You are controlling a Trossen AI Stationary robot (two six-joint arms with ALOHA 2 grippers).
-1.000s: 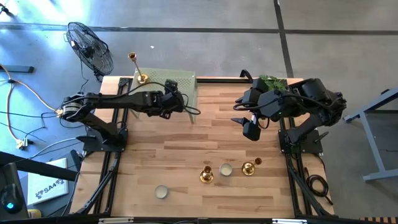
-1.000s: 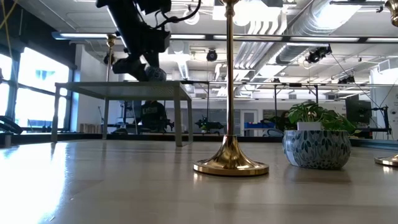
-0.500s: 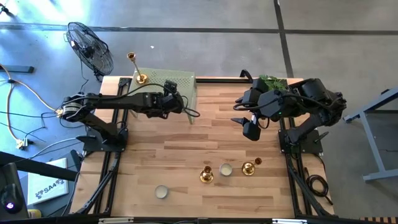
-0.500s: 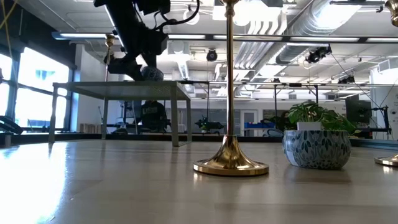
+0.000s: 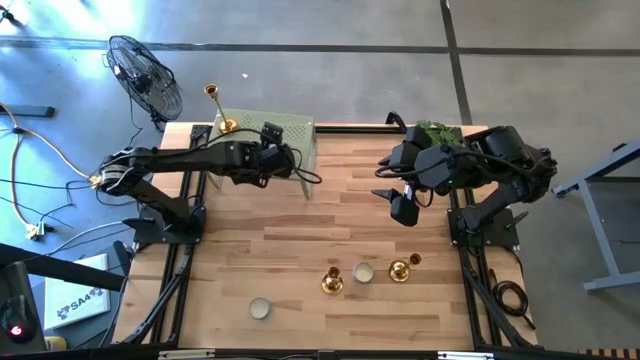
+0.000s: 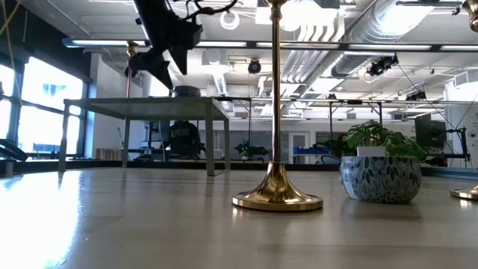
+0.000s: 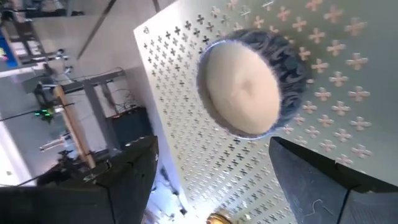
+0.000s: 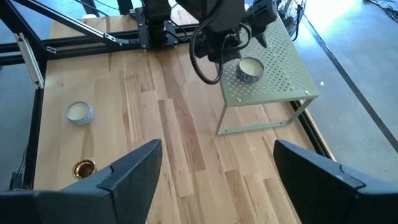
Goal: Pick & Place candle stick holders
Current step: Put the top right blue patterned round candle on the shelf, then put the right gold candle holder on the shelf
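One tall gold candle stick holder (image 5: pixel 228 125) stands by its base at the far left corner of a pale perforated stand (image 5: pixel 290 125). Two more tall candle stick holders (image 5: pixel 332 281) (image 5: pixel 400 269) stand on the table near its front edge; in the low view one of them (image 6: pixel 276 198) fills the middle. My left gripper (image 7: pixel 212 142) is open above the stand, over a small blue-patterned candle bowl (image 7: pixel 249 84) that sits on the stand's top. My right gripper (image 5: pixel 400 208) is open, high over the table's right half, with nothing between its fingers.
A second candle bowl (image 5: pixel 363 272) sits between the two near candle stick holders, and a third (image 5: pixel 260 308) near the front left. A potted plant (image 5: pixel 437 132) stands at the far right. A fan (image 5: pixel 145 75) stands on the floor beyond the table's far left corner.
My left gripper has risen from just above the stand's top and tipped a little upward, still open. The candle bowl stays where it was on the stand.
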